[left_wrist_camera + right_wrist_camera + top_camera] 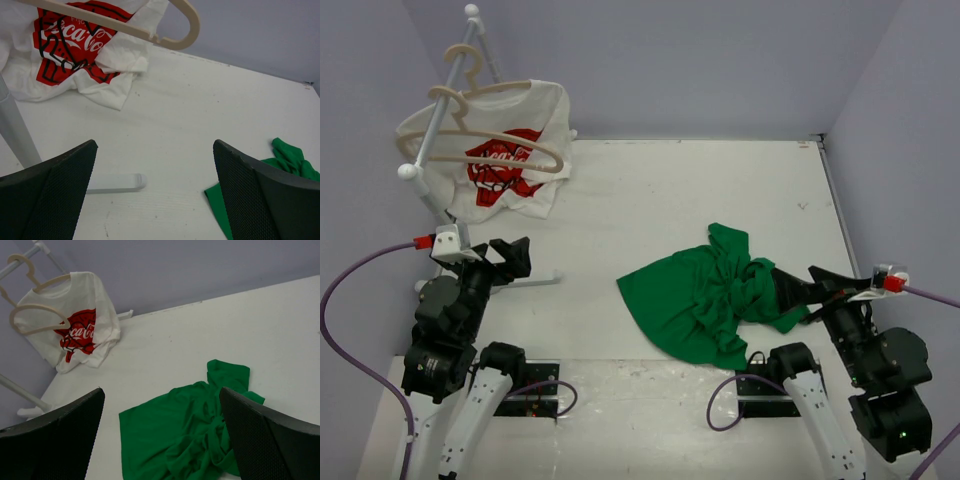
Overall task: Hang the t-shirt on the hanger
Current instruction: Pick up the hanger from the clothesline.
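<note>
At the table's far left corner the rack (438,115) carries the bare hanger (193,24), hung in front of a white shirt (505,175) on its own hanger. That shirt's hem droops onto the table (650,190). My left gripper (155,150) sits near the rack's foot (115,182), fingers spread wide, holding nothing, facing the hanger. Right of centre the green t-shirt (695,300) lies crumpled in a heap, well apart from the hanger. My right gripper (162,392) is at its right edge, also spread wide and empty; whether it touches the cloth I cannot tell.
</note>
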Motion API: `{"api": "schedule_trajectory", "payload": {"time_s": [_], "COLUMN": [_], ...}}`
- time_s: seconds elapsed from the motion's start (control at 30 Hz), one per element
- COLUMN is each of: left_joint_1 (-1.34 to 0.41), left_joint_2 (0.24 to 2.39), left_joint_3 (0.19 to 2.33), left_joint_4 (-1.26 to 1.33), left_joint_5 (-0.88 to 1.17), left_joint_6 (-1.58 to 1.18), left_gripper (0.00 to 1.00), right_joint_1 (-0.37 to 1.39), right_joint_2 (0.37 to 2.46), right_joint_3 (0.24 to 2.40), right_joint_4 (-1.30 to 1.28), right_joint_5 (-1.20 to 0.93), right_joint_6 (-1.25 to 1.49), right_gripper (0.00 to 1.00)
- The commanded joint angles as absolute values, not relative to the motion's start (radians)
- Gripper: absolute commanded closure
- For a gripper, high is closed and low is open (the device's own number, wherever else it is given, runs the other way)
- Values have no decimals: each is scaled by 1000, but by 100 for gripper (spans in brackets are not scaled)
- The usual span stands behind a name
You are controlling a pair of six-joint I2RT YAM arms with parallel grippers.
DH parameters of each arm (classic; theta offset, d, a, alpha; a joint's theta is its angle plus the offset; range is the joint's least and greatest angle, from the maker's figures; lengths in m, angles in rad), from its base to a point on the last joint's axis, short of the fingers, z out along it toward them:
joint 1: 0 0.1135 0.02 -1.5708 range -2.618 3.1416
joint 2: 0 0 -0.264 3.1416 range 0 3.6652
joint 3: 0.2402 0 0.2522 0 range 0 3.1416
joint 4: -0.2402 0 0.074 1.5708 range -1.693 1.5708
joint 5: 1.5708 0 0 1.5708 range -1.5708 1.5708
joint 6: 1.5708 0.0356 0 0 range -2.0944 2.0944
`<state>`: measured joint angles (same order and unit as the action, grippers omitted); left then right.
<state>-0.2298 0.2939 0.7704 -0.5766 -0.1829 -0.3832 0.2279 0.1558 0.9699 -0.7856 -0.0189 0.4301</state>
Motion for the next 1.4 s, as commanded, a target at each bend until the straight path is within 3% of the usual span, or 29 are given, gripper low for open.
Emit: {"api": "schedule_trajectory", "payload": {"time_s": [0.0, 0.33, 0.87, 1.1, 1.37], "left_joint_1": [-232, -232, -233, -233, -233], "left_joint_2": [287, 284, 322, 521, 851], "left_joint_3": [763, 762, 761, 922, 1202], "left_joint_4": [-526, -528, -503, -492, -424], "left_joint_5": [-182, -179, -93, 78, 38], "left_joint_6": [-396, -397, -380, -360, -554], "left_gripper": [0, 0, 0, 0, 3], "right_joint_1": [224, 224, 225, 225, 224], "right_joint_2": [140, 87, 134, 156, 173], "right_joint_3": [951, 897, 854, 843, 842], "right_joint_4": [-743, -678, -694, -703, -686], "right_joint_5": [-22, -184, -174, -202, -251], "right_joint_6": [453, 429, 450, 458, 489], "right_gripper": [1, 1, 1, 1, 1]}}
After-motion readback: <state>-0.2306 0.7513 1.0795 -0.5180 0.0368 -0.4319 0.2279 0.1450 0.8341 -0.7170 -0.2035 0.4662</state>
